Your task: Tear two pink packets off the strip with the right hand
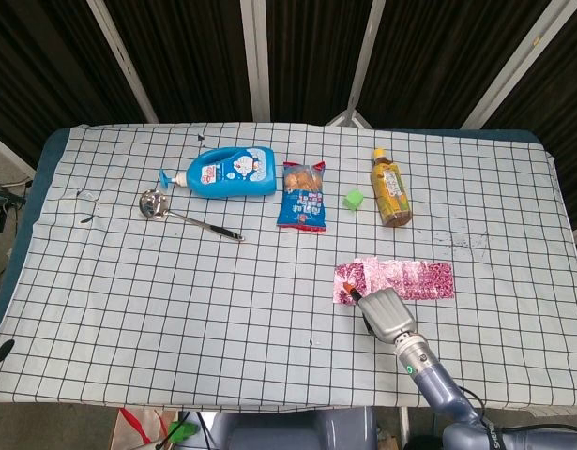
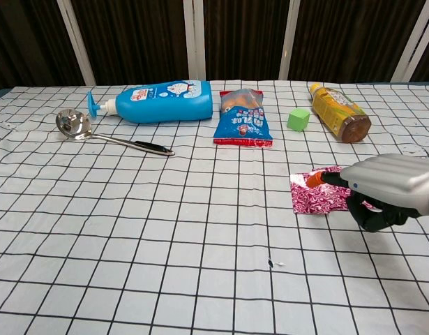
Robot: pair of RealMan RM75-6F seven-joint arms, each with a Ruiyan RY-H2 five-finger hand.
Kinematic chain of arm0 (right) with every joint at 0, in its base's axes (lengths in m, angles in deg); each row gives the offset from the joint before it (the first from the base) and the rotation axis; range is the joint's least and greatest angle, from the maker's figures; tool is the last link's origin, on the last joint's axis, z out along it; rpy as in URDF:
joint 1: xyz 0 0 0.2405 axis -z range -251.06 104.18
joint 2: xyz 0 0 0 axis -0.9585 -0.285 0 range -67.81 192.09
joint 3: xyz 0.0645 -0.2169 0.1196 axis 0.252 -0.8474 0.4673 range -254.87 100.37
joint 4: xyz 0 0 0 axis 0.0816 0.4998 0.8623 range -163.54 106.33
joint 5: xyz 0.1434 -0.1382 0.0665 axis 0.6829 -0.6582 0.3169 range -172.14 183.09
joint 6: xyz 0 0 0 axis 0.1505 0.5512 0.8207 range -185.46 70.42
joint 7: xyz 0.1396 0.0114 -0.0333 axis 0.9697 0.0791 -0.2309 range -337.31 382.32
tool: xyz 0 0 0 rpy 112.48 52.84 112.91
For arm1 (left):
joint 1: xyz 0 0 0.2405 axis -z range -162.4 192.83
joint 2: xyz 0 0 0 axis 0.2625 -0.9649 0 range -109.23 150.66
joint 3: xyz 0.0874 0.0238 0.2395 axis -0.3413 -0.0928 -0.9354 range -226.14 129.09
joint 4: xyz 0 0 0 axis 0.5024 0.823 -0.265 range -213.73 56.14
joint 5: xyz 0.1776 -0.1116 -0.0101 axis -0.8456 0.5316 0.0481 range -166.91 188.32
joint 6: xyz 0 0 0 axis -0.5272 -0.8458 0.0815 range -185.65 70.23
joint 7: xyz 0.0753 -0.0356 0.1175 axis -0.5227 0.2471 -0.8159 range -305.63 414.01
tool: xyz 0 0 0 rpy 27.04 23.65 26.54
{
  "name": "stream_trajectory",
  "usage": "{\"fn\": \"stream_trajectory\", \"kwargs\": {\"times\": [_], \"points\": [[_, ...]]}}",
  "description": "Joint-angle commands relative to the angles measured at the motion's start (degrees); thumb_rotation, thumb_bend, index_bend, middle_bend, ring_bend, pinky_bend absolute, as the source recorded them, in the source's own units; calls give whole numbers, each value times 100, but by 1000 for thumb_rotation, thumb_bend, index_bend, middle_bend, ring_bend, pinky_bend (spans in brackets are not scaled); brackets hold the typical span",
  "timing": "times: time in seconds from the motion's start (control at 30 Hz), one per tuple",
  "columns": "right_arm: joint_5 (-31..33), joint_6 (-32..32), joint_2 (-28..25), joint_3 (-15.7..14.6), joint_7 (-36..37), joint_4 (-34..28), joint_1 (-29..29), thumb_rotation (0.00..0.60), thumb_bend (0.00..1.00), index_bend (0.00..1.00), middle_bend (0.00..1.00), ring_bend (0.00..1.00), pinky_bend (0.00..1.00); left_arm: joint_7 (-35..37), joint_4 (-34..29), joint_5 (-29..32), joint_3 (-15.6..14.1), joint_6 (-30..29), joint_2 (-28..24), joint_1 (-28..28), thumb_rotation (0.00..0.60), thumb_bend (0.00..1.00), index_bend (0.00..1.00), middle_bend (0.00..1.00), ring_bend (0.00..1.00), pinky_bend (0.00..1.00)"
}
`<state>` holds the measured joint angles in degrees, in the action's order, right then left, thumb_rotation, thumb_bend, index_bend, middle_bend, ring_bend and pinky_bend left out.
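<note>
The pink packet strip lies flat on the checked cloth at the right, its left end folded and glossy. My right hand comes in from the near right edge, back upward, over the strip's near side. In the chest view the right hand covers the strip's middle and right part. One orange-tipped finger reaches out over the left packets, and the dark fingers under the palm curl down toward the strip. Whether they pinch it is hidden. Of my left hand only a dark fingertip shows, at the head view's left edge.
Along the far side lie a blue detergent bottle, a steel ladle, a blue snack bag, a green cube and an amber drink bottle. The table's near edge runs just behind the right wrist.
</note>
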<state>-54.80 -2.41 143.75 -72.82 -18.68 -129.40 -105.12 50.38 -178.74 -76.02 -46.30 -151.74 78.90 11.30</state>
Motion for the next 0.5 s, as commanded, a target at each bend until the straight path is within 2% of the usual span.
{"fn": "stream_trajectory", "kwargs": {"times": [0.03,0.5], "points": [[68,2,-2,-53,12,25,-33,600,875,137,843,860,702,-19,-5,-12,-9,-8,1,-5,600,276,163,0,0,84],[389,63,94,-201,-85,64,-236,600,875,145,843,862,702,1,-3,-22,-18,-81,-16,-51,600,276,162,0,0,84]]}}
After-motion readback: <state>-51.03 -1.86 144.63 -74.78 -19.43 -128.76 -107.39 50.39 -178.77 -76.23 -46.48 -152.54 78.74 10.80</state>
